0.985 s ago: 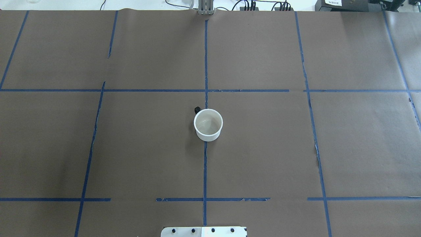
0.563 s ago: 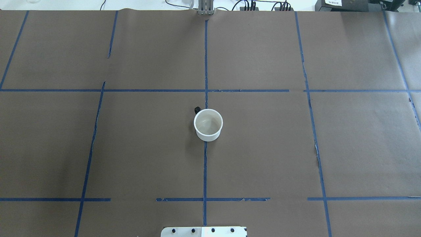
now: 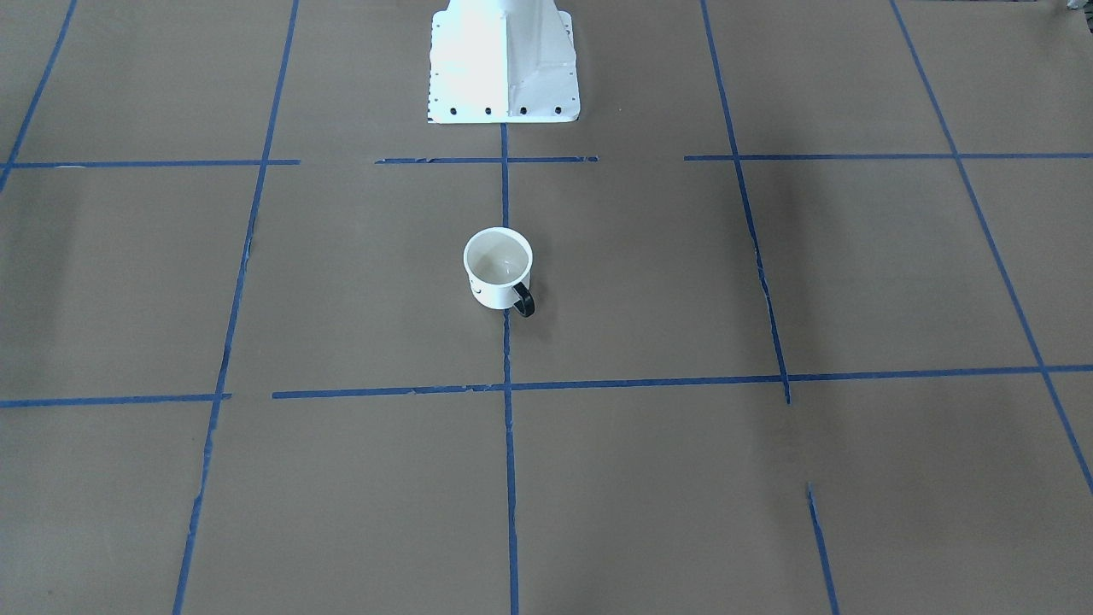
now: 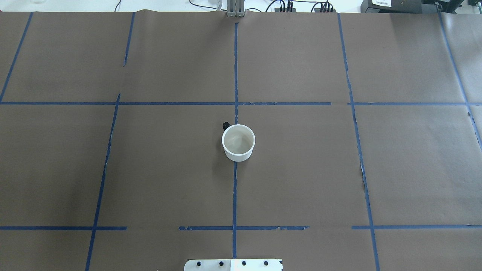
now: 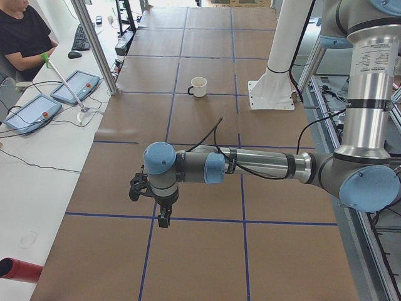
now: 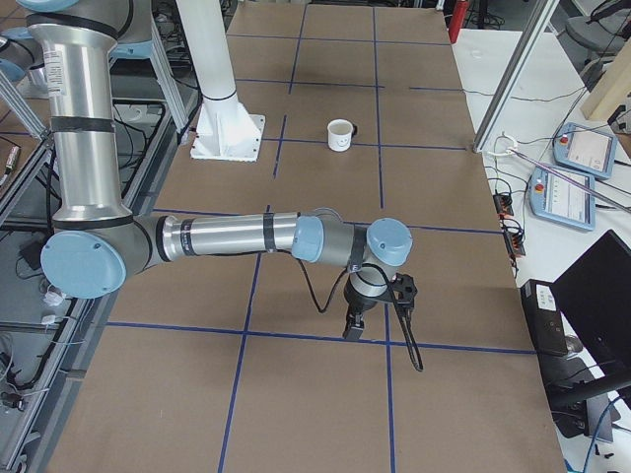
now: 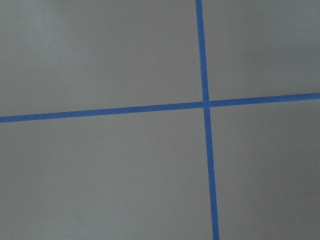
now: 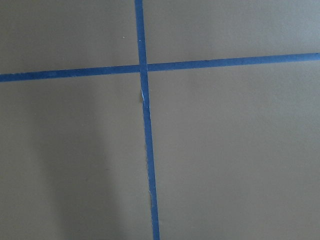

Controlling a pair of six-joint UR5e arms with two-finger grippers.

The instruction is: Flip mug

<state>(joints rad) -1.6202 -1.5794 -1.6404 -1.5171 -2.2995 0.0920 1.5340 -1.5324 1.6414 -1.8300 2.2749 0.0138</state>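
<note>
Table (image 4: 301, 180) covered in brown paper, divided into a grid by blue tape lines (image 4: 235, 75); white robot pedestal (image 3: 502, 60) bolted at the robot-side edge. The mug (image 4: 238, 143) stands upright near the middle of the table, mouth up, pale inside showing, seated on the centre tape line. Its black handle (image 3: 523, 301) points away from the robot toward the operators' side, angled slightly to the robot's left. Left arm reaches out low over the table's left end, with the left end effector (image 5: 164, 216) pointing down above the paper near a tape crossing — well apart from the mug. It shows only in the side view, so I cannot tell whether it is released or clenched. Right arm is posed likewise at the table's right end, the right end effector (image 6: 353, 330) hanging over a tape line, also well apart from the mug; state cannot be told either. Both wrist cameras show only brown paper and a tape cross. An operator (image 5: 25, 37) in black sits at the side bench.
</note>
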